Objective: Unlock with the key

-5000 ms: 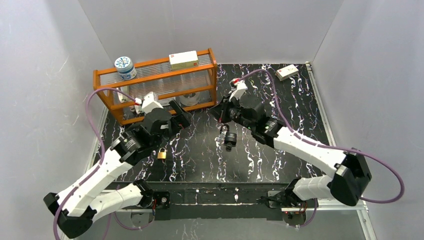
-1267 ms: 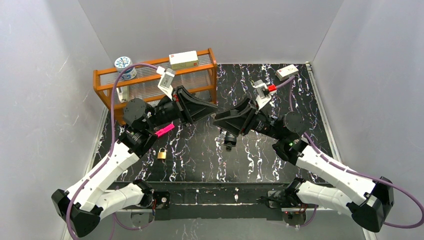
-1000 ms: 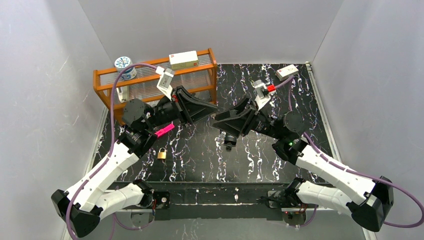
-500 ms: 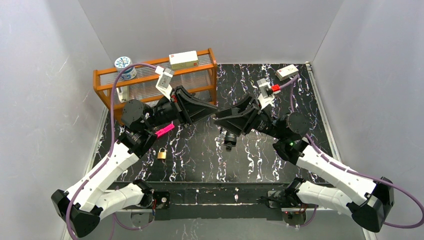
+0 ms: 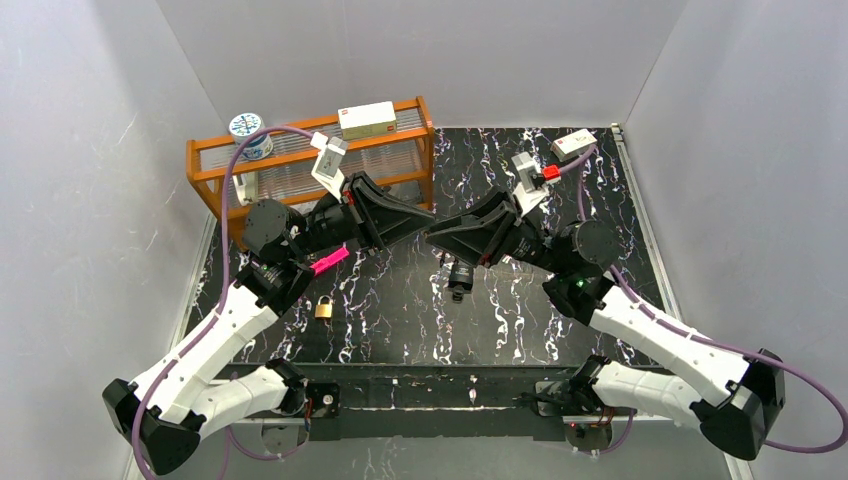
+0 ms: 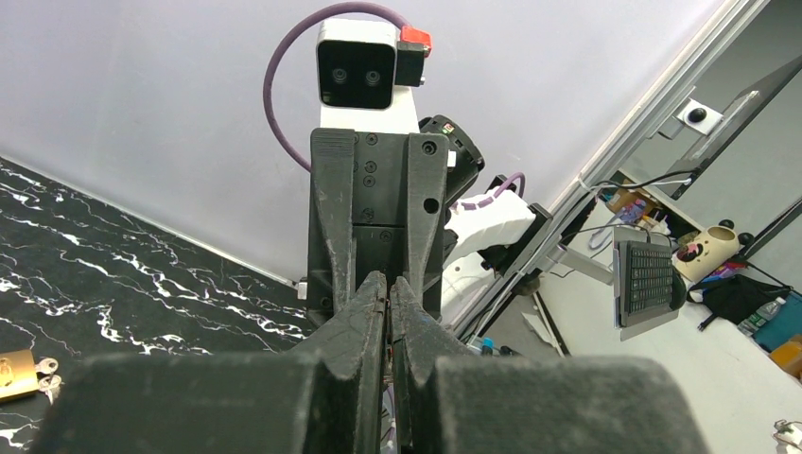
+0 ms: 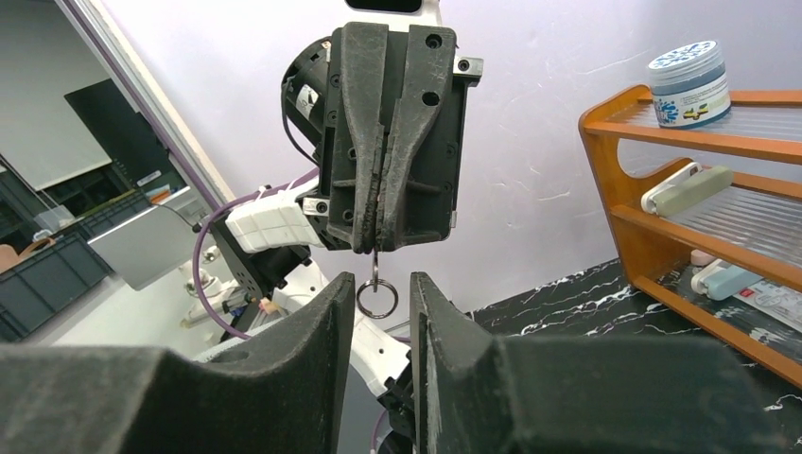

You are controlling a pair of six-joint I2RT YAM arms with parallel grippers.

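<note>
My left gripper [image 5: 428, 214] [image 6: 389, 281] is shut on a small key, held in the air over the middle of the mat. The key's ring [image 7: 376, 299] hangs out of its tips in the right wrist view. My right gripper [image 5: 432, 234] [image 7: 381, 282] faces it tip to tip, open, with one finger on each side of the ring and not touching it. Below them a black padlock [image 5: 459, 278] lies on the marbled mat. A brass padlock [image 5: 324, 308] [image 6: 17, 371] lies further left.
An orange shelf rack [image 5: 310, 170] stands at the back left, carrying a blue-lidded tub [image 5: 248, 133] and a white box [image 5: 367, 119]. Another white box [image 5: 574, 145] lies at the back right corner. Grey walls close in both sides.
Five seconds ago both grippers were apart and low over the mat; now they meet tip to tip in the air. Over the last second the right wrist has shifted slightly; the left has stayed still.
</note>
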